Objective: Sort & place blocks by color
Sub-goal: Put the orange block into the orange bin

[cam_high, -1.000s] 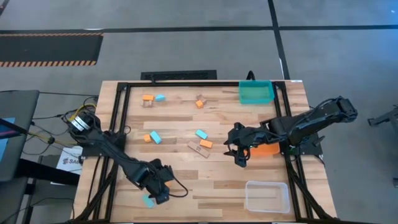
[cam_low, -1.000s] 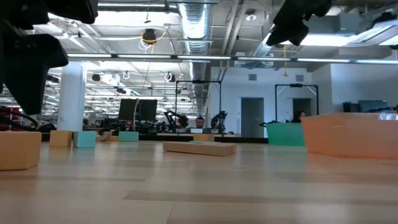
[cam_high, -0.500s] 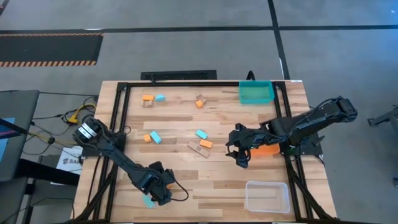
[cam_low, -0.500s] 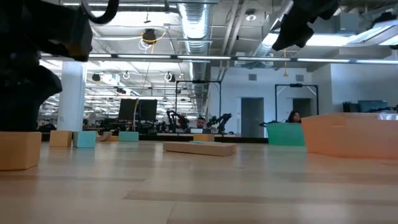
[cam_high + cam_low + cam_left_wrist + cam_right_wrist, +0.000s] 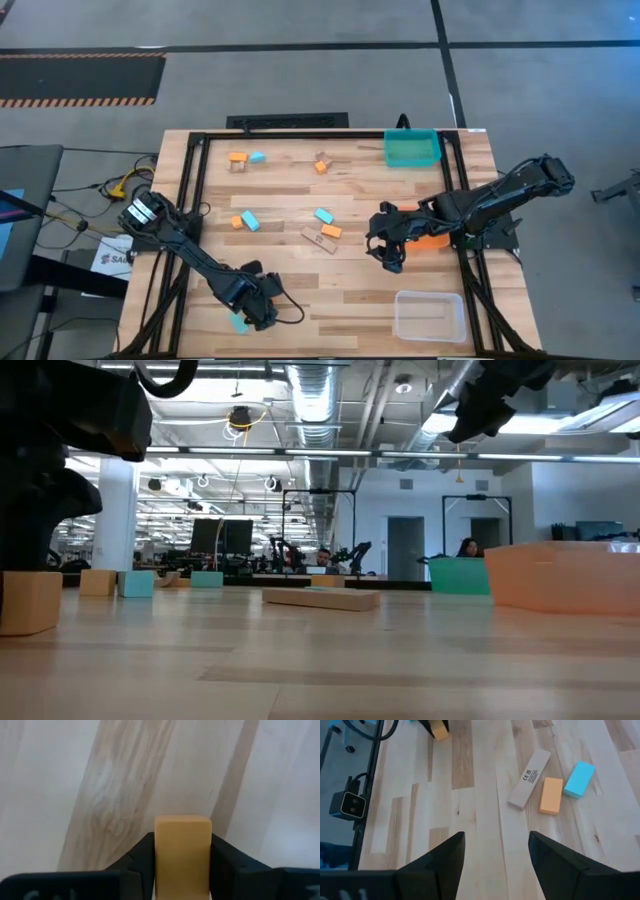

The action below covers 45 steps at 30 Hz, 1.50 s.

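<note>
Four orange blocks (image 5: pixel 237 157) lie on the desk (image 5: pixel 300 290), and four light blue blocks (image 5: pixel 250 221), one of these just beside the left jaws. Three tan pieces can be counted: one long flat piece (image 5: pixel 320 239) and two small tan pieces (image 5: pixel 323 157). A fifth orange block (image 5: pixel 182 850) is between the left jaws. There are three bins: one teal bin (image 5: pixel 412 148), one orange bin (image 5: pixel 432 240), one clear bin (image 5: pixel 430 315).

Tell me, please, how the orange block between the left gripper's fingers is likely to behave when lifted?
The orange block looks solid and square-edged, so probably stiff. The left gripper meets its flat sides, so slipping seems unlikely. It looks small, so probably light.
</note>
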Available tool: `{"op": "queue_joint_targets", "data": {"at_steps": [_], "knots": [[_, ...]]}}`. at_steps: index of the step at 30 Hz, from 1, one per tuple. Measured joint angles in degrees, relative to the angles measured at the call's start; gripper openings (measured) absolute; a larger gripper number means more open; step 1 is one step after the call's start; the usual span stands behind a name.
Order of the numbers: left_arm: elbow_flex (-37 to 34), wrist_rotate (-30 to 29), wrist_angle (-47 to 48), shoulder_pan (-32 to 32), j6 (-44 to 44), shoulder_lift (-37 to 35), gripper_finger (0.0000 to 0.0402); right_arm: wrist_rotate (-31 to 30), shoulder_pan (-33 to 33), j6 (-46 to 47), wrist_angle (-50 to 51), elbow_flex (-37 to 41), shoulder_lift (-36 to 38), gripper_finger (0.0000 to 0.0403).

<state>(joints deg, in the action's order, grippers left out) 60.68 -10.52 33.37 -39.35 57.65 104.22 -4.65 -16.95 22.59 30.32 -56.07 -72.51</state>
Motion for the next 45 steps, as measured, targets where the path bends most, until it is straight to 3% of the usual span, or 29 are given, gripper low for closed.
{"op": "queue_joint_targets", "data": {"at_steps": [11, 16, 23, 37, 45], "knots": [[6.22, 2.29, 3.00, 3.29, -8.24, -0.37, 0.0101, 0.20, -0.15, 2.90, 1.43, 0.00, 3.95, 0.0239], [11.69, -0.95, 7.25, 8.05, -18.08, -0.37, 0.0101, -0.43, -0.15, 4.28, 2.48, 0.02, 8.17, 0.0239], [16.33, -5.20, 4.28, 17.28, -31.28, -0.37, 0.0101, -1.44, -0.15, 5.90, 2.59, 0.00, 14.14, 0.0239], [16.58, -3.62, -31.01, 33.54, -44.82, 1.28, 0.0101, -1.49, -0.17, 6.07, 2.71, 0.02, 25.55, 0.0239], [16.56, 0.47, -55.50, 36.93, -44.55, 9.88, 0.0101, -1.51, -0.17, 6.05, 2.91, 0.00, 30.18, 0.0240]]}}
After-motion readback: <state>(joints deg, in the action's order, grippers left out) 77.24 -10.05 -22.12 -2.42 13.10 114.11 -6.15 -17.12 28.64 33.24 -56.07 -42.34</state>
